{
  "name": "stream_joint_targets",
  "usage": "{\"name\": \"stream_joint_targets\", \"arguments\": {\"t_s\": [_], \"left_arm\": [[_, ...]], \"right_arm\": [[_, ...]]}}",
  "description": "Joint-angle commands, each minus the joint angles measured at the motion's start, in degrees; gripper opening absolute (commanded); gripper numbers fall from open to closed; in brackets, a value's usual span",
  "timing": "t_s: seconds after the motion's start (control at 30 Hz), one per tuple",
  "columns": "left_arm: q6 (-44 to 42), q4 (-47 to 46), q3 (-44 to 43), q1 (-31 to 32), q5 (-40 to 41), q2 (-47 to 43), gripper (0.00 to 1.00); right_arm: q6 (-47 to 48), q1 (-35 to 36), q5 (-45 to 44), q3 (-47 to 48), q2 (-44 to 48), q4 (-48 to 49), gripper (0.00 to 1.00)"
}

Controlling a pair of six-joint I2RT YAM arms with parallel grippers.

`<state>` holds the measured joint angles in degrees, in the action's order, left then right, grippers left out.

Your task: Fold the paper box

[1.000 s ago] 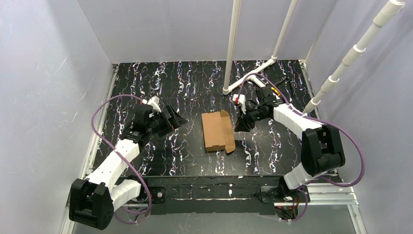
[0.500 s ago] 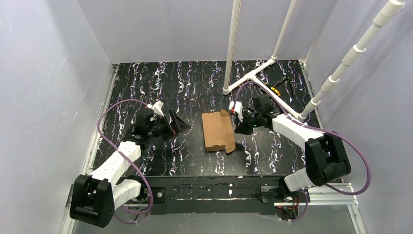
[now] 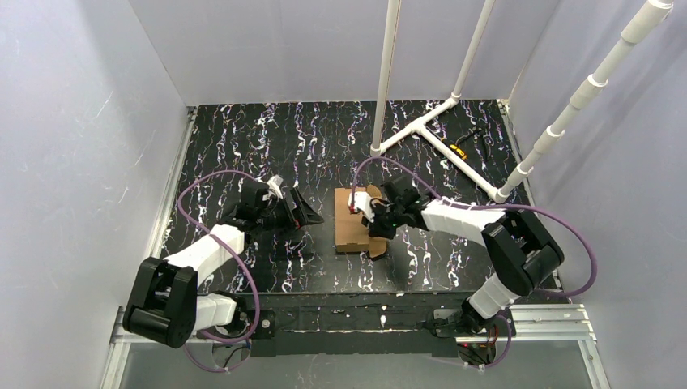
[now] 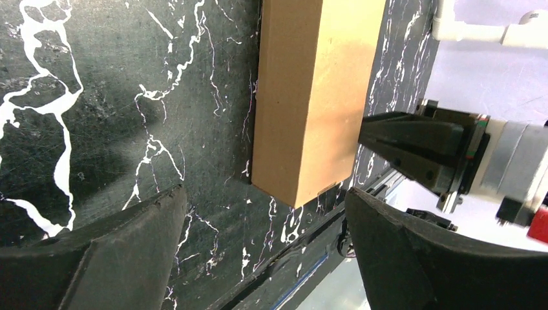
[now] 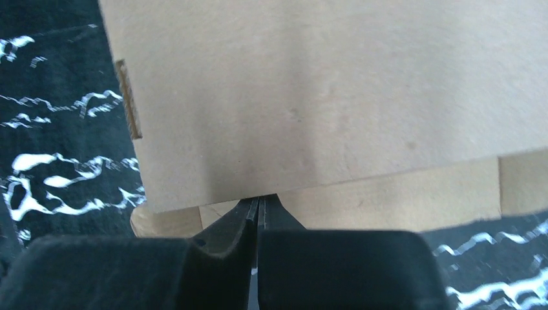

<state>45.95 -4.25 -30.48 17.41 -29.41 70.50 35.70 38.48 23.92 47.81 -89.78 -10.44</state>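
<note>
The paper box (image 3: 350, 235) lies flat in the middle of the black marbled table, plain brown, its lid down. My left gripper (image 3: 306, 215) stands open just left of it, apart from it; in the left wrist view the box's (image 4: 310, 97) near corner sits ahead between the wide fingers (image 4: 129, 245). My right gripper (image 3: 374, 220) is over the box's right side, shut. In the right wrist view its tips (image 5: 258, 201) meet at the lid's (image 5: 323, 97) edge, above a lower flap (image 5: 388, 200), with nothing seen between them.
White pipes (image 3: 437, 134) run across the back right of the table, with a small yellow item (image 3: 460, 150) beside them. Pale walls close in on three sides. A metal rail (image 3: 364, 320) lines the near edge.
My right gripper has swung left from beside the box onto its right side and shut. My left gripper has slid right, closer to the box's left edge.
</note>
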Motion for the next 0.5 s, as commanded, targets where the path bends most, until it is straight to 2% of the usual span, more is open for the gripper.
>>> {"name": "stream_joint_targets", "arguments": {"t_s": [0.0, 0.13, 0.27, 0.4, 0.47], "left_arm": [[-1.88, 0.51, -2.04, 0.24, 0.26, 0.2, 0.9], [-3.74, 2.4, -2.76, 0.23, 1.57, 0.0, 0.9], [-7.58, 6.42, -4.33, 0.24, 2.56, -0.68, 0.9], [-14.04, 11.91, -7.09, 0.17, 4.38, -2.18, 0.9], [-17.26, 14.18, -8.74, 0.17, 5.19, -3.16, 0.91]], "right_arm": [[-4.04, 4.49, -0.09, 3.7, -3.13, 2.09, 0.08], [-6.44, 7.87, 1.97, 7.96, -7.75, 0.69, 0.08], [-5.8, 7.72, 3.37, 12.52, -9.68, -4.4, 0.1], [4.16, 1.32, 11.0, 14.43, -6.38, -16.39, 0.17], [9.25, -3.57, 16.04, 14.63, -4.11, -21.54, 0.25]]}}
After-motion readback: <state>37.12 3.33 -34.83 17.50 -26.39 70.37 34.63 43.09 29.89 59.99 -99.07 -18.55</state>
